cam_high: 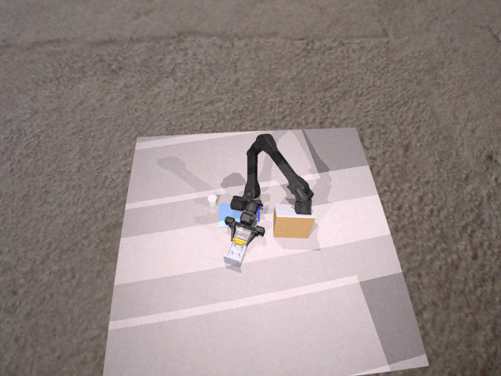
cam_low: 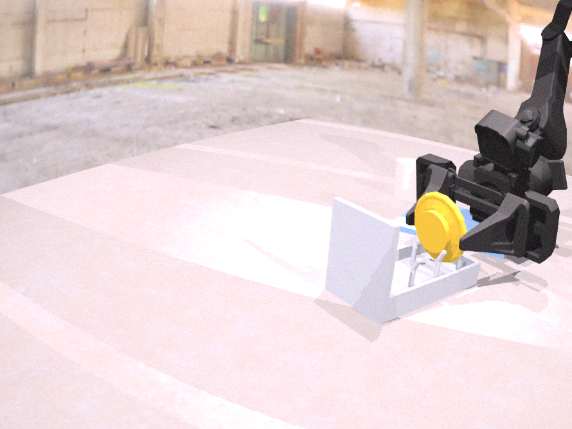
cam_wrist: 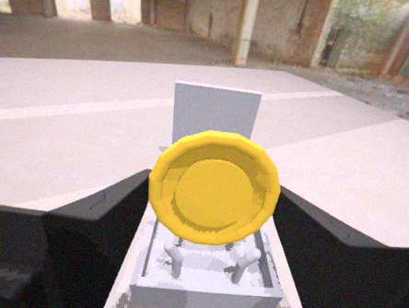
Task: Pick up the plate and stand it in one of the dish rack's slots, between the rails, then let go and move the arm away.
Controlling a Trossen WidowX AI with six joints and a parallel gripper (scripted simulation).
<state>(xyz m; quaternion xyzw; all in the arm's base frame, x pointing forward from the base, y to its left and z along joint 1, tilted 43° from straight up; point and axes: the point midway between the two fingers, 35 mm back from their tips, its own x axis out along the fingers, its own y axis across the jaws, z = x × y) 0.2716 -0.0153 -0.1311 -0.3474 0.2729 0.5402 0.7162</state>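
The round yellow plate (cam_wrist: 215, 193) is clamped by its rim, upright, between the wide-set jaws of the black parallel-jaw gripper (cam_low: 455, 216). It is held just above the near rails of the pale grey dish rack (cam_low: 360, 268), its lower edge among the pegs.

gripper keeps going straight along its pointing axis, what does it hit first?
Probably the dish rack's tall back panel, dead ahead in the wrist view. The gripper, shut on the upright yellow plate, tilts down slightly, so the plate's lower edge may catch the rails first; depth unclear.
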